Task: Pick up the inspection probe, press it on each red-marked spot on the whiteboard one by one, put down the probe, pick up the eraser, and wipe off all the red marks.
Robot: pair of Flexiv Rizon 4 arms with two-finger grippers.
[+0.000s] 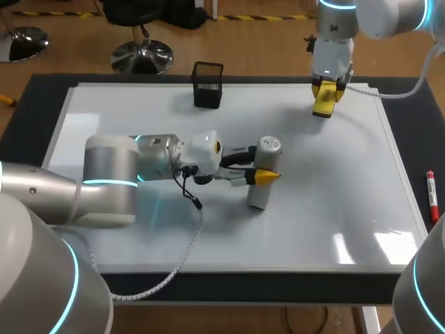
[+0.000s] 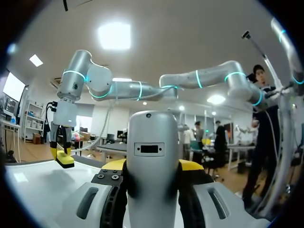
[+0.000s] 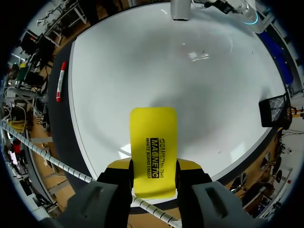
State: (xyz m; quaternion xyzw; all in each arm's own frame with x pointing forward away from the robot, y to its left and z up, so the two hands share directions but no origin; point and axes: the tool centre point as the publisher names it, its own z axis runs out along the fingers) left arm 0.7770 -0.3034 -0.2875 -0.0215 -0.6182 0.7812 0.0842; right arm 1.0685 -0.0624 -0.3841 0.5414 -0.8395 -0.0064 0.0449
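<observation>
Head view: left gripper (image 1: 268, 176) clamped on upright grey probe (image 1: 259, 197) mid-whiteboard (image 1: 313, 216); right gripper (image 1: 327, 89) pinching yellow eraser (image 1: 323, 106) over whiteboard's far right corner; black mesh holder (image 1: 208, 85) at far edge

Left wrist view: both yellow tips pressed against probe (image 2: 153, 152) sides

Right wrist view: eraser (image 3: 153, 147) squeezed between fingers; red marker (image 3: 61, 80) beside whiteboard (image 3: 166, 76)

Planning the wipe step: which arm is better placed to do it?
Right: the right gripper is shut on the yellow eraser above the whiteboard; the left gripper is clamped on the probe.
</observation>
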